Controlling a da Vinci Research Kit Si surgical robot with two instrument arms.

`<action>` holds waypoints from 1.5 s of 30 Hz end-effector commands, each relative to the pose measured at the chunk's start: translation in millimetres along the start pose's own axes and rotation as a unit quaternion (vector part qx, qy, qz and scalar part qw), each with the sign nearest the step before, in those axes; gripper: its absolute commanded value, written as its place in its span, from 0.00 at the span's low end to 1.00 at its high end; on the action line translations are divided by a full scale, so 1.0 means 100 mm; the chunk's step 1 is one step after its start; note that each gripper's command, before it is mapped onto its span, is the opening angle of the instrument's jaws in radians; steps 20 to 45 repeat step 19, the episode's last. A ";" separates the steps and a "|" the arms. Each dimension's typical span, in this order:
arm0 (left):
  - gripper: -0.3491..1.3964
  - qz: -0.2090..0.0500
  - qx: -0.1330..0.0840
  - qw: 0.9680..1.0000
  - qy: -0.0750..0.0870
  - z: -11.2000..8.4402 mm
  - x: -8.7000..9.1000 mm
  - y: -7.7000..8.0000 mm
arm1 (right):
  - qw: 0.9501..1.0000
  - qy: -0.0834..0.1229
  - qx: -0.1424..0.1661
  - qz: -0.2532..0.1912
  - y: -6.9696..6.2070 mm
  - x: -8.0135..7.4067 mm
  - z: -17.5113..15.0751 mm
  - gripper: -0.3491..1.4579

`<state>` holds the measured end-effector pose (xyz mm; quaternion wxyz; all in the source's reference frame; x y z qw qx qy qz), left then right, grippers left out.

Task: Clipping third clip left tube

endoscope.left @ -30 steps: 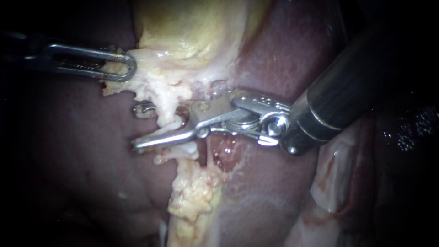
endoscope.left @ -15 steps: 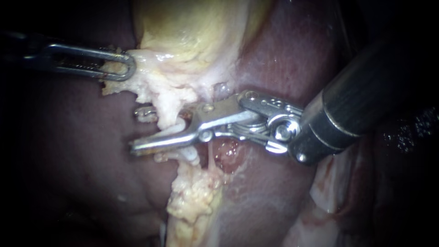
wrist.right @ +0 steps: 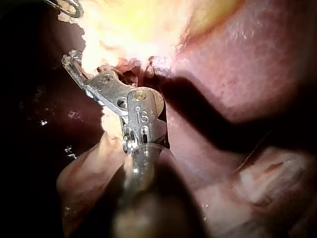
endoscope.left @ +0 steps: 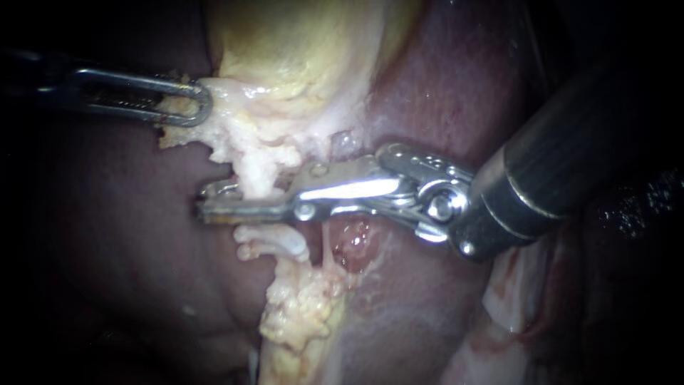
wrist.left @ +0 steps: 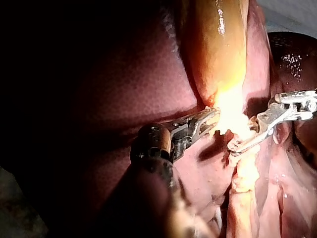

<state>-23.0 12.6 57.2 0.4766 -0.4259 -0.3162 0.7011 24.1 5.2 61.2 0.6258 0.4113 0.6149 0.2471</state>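
- The left tube (endoscope.left: 281, 242) is lying crosswise in the jaws of your right instrument (endoscope.left: 210, 208), a short way back from their tips. A pale stretch is showing just under the lower jaw. The rest is disappearing into the pale fatty tissue (endoscope.left: 246, 146) above the upper jaw.
- Change: half a second ago those jaws were standing apart, one on each side of the tube. Now they are lying together and clamping the tube from both sides.
- My reading: you are squeezing the clip home right now.
- The clip itself is hiding between the jaws, so I cannot tell whether it is seating square.
- In the right wrist view the jaw tips (wrist.right: 69, 58) are poking out past the far side of the tissue, so the tube is probably being spanned in full.
- A thin strand (endoscope.left: 324, 242) and a raw red patch (endoscope.left: 353, 242) are sitting under your right instrument's hinge, outside the bite.
- Your left instrument (endoscope.left: 199, 107) is staying where it was, jaws clamped on the edge of the fatty tissue, well apart from the right tips. The left wrist view (wrist.left: 210, 116) is showing the same grip.
- The gallbladder (endoscope.left: 285, 50) is hanging beyond both tools and the liver (endoscope.left: 442, 93) is lying behind your right shaft.
- Risk: any tugging while clamped could be tearing the tube.
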 end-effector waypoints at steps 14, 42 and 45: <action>0.00 0.000 0.001 1.000 -0.001 0.000 0.000 0.000 | 1.000 -0.016 -0.006 0.007 0.001 -0.002 -0.002 0.00; 0.00 0.000 0.001 1.000 -0.001 0.000 0.000 -0.001 | 1.000 -0.018 -0.003 0.010 0.004 -0.004 -0.002 0.00; 0.00 0.000 0.001 1.000 -0.001 0.000 0.000 -0.001 | 1.000 -0.018 -0.003 0.010 0.004 -0.004 -0.002 0.00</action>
